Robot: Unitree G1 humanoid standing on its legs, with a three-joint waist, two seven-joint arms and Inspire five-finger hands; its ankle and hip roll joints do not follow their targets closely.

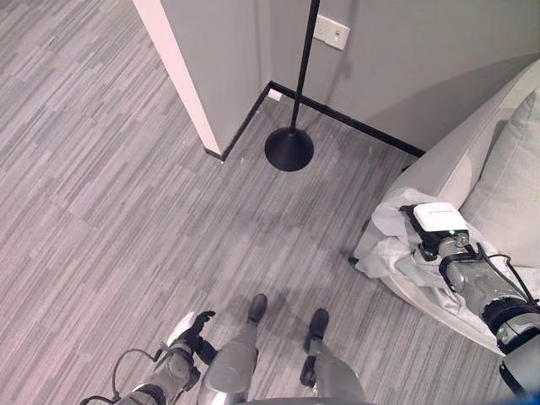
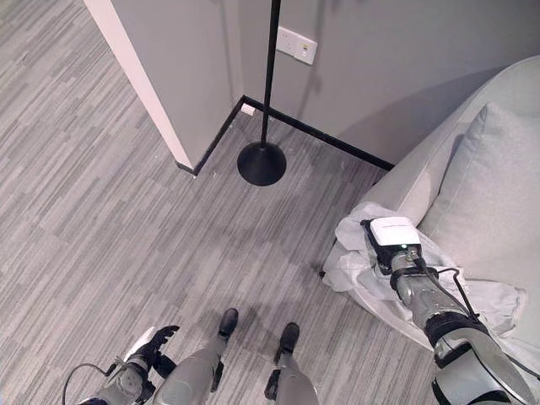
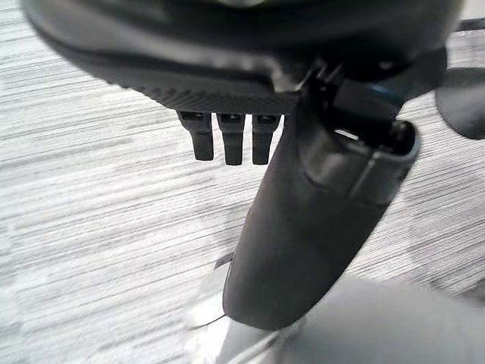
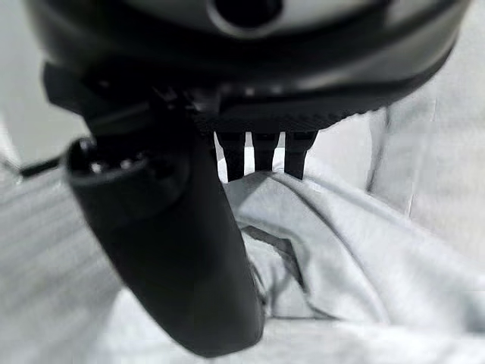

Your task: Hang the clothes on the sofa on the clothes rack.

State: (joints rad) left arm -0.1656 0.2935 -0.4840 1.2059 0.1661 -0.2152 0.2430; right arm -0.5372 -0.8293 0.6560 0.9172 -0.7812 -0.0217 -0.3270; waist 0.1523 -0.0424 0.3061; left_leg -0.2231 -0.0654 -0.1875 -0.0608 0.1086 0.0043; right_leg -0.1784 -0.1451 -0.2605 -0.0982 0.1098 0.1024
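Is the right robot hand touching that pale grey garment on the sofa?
Cannot tell. In the right wrist view the right robot hand hangs close above the pale grey crumpled garment, contact hidden.

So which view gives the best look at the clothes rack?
The left eye view: the clothes rack shows its round black base on the floor and its pole rising by the wall corner. The right eye view shows the same parts. The left wrist view catches a dark rounded shape, too blurred to identify.
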